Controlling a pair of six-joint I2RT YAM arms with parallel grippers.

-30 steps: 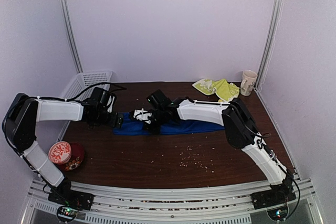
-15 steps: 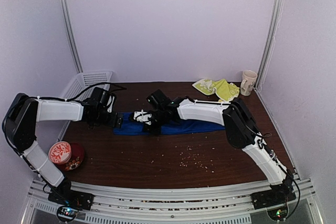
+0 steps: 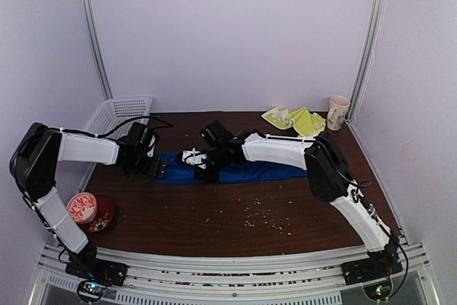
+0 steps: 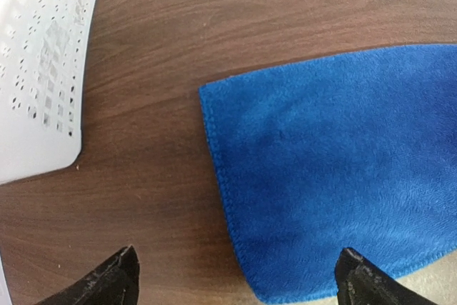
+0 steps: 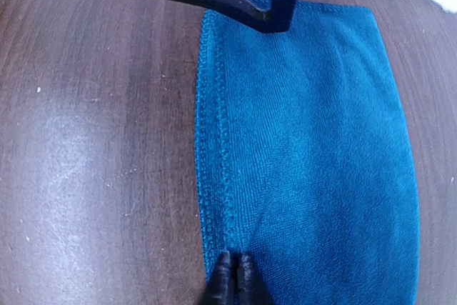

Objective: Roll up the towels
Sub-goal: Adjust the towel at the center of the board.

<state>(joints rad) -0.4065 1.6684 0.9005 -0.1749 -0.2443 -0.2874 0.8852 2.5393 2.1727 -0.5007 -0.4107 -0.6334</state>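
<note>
- Right wrist view: right gripper (image 5: 233, 280) clenched tight, tips on the hem of the flat royal-blue terry towel (image 5: 307, 141).
- left gripper (image 4: 238, 280) spread wide over that towel's corner.

Larger towel (image 3: 246, 172) plain royal blue. Smaller towel (image 3: 294, 120) yellow-green, pale white pattern. Table (image 3: 214, 212) dark brown, wood grain. Basket (image 3: 118, 111) white, dotted with holes. Mug (image 3: 338, 112) cream. My left arm (image 3: 86, 149), right arm (image 3: 275, 151) white, black joints.

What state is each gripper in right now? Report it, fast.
Left gripper: open, empty, above the blue towel's end.
Right gripper: shut, tips at the blue towel's hem; whether cloth is pinched cannot be told.
</note>
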